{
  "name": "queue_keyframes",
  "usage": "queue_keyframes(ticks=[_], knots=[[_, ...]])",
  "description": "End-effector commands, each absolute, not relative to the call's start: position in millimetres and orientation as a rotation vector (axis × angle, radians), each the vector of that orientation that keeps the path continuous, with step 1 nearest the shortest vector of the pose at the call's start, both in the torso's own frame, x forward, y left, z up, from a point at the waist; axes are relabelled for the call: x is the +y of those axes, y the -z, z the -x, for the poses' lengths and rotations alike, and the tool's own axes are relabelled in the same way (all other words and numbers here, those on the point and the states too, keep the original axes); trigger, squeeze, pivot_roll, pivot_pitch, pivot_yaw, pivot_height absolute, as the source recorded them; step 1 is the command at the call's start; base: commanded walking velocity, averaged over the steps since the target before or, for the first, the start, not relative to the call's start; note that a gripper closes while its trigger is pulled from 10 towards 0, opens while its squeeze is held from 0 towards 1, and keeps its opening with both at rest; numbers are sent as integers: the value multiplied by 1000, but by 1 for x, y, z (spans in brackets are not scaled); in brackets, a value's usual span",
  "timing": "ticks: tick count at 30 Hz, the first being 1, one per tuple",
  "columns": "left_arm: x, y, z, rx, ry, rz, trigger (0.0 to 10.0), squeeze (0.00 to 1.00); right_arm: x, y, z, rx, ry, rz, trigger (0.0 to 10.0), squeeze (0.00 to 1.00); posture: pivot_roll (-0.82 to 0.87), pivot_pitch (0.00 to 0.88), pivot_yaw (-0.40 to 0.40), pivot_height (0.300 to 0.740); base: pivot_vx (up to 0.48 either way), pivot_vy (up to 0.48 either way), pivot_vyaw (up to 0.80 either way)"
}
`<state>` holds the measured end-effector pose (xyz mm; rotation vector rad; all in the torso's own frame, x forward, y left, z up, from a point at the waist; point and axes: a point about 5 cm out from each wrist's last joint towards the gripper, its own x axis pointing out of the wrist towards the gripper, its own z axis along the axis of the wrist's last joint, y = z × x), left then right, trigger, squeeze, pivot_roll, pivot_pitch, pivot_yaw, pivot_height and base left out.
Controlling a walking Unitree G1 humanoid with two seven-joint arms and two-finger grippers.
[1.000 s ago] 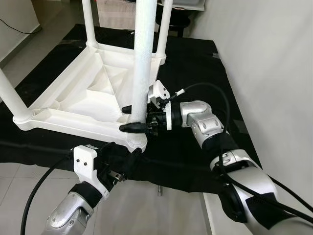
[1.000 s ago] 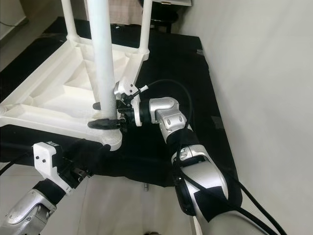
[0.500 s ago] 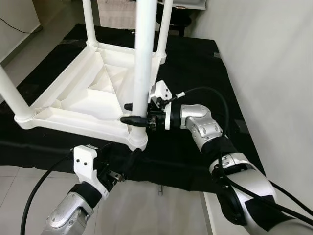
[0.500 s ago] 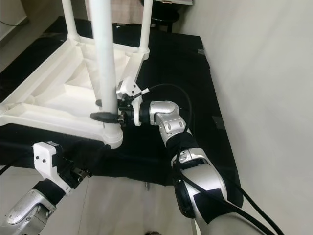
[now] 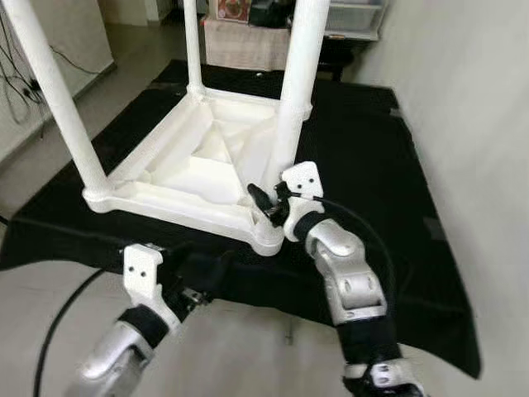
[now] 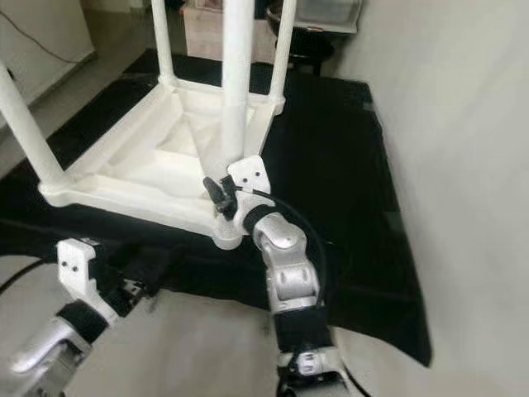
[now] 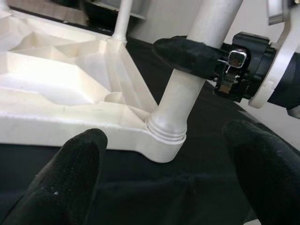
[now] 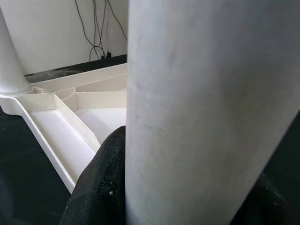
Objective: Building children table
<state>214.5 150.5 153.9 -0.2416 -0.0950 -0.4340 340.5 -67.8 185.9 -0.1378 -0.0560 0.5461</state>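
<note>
A white children's table (image 5: 182,207) lies upside down on a black mat, its legs pointing up. My right gripper (image 5: 264,201) is shut on the near right leg (image 5: 291,116), just above its corner socket (image 7: 165,136). In the right wrist view that leg (image 8: 201,112) stands between the black fingers (image 8: 101,187). My left gripper (image 5: 216,271) hovers low in front of the same corner. Its fingers (image 7: 70,178) are open, and the socket sits beyond the gap between them.
The black mat (image 5: 372,165) covers a work table under the children's table, with pale tiles (image 5: 248,356) in front. A white wall (image 5: 479,124) runs close on the right. Cables (image 5: 16,74) and low furniture (image 5: 248,41) stand at the back.
The whole picture has shifted, so the camera has moved; the table now sits farther off. My right gripper still holds the leg, with the arm now reaching up from below.
</note>
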Motion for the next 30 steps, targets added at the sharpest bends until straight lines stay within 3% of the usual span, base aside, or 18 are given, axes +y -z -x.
queue_keyframes(ticks=[1,2,3,7,12,13,16,20,29,30], knots=[[151,-149,-214,-80,423,241,10000,0,-77,-157,-341,85,-513,229,9059,0,-2,101,-124,740,0,0,0],[151,-150,-213,-82,421,242,10000,0,-73,-159,-338,85,-555,223,10000,0,-2,104,-124,740,0,0,0],[151,-150,-214,-83,423,242,10000,0,-69,-162,-338,92,-595,192,10000,1000,-4,108,-122,740,0,0,0],[150,-151,-214,-83,426,244,10000,0,-64,-168,-341,88,-663,193,10000,1000,-4,115,-121,740,0,0,0],[148,-153,-213,-85,432,247,10000,0,-48,-194,-348,-10,-921,180,10000,1000,12,143,-121,740,0,0,0],[147,-155,-211,-87,434,248,10000,0,-41,-208,-349,-62,-1104,173,10000,0,18,162,-122,740,0,0,0],[147,-156,-210,-89,435,249,10000,0,-39,-214,-350,-69,-1202,153,10000,0,18,162,-122,740,0,0,0],[145,-159,-205,-86,440,251,10000,0,-34,-219,-361,-63,-1275,291,10000,0,47,212,-125,740,0,0,0],[143,-162,-195,-74,439,252,10000,0,-18,-238,-362,-84,-1511,175,10000,0,93,260,-128,740,0,0,0],[143,-162,-194,-72,439,251,10000,0,-16,-240,-361,-86,-1548,157,7529,0,100,265,-129,740,0,0,0]])
